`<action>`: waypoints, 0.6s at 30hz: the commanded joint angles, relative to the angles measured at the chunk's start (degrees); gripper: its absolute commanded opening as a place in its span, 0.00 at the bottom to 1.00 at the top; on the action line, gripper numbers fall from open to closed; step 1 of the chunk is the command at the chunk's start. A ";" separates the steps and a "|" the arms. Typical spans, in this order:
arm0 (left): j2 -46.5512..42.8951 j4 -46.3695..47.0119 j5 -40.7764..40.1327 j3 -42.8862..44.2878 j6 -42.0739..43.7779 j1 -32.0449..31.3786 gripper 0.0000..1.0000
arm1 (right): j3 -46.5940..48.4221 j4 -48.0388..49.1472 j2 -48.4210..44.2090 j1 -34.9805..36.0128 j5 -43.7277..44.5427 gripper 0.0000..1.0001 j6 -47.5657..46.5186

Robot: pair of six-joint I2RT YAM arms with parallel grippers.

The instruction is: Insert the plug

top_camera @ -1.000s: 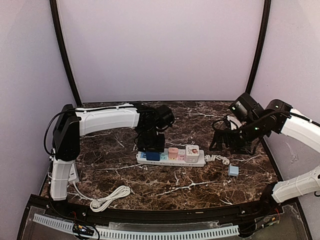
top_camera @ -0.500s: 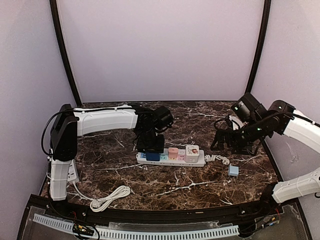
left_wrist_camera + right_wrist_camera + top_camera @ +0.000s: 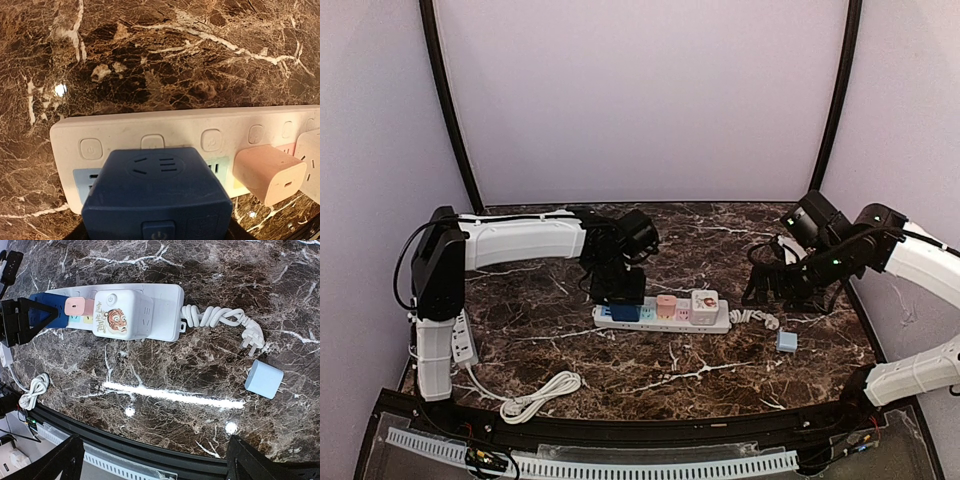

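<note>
Plug in dark blue (image 3: 157,200), a chunky cube, is what I'm working with: it stands on the left end of the white power strip (image 3: 175,125), covering the sockets there, and I can't tell from here whether its pins are fully home. My left claw (image 3: 617,290) sits directly above it. Its own wrist view hides the fingers, but the right wrist view shows black fingers at the blue body, so I judge it is clamped on the plug at a medium width. The coming move turns on that stacking: the plug lies straight below the claw and the socket straight below the plug, so I'd expect a plain downward press. The strip's long axis runs left to right across the worktop (image 3: 700,240), roughly parallel to the near edge. The left arm is the nearer one by far. My right claw (image 3: 770,287) hangs wide open with nothing in it, just beyond the strip's right end. I count one strip and three plugs standing on it: the blue one, a pink one (image 3: 270,172) beside it, and a white tiger cube (image 3: 117,312). One pale blue adapter (image 3: 264,379) lies loose near the strip's bundled cord (image 3: 220,320). A second white cord coil (image 3: 540,392) lies near the front left.
</note>
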 commanded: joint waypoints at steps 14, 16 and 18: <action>14.36 -7.96 1.41 0.83 -1.16 0.75 0.01 | 0.86 0.76 1.05 -0.33 1.25 0.99 -0.35; 15.33 -8.00 2.43 0.81 -2.47 0.51 0.01 | 1.17 0.72 1.35 -0.33 1.15 0.99 -0.51; 15.97 -7.74 2.78 1.16 -2.76 0.49 0.01 | 1.40 0.81 1.43 -0.31 1.16 0.99 -0.53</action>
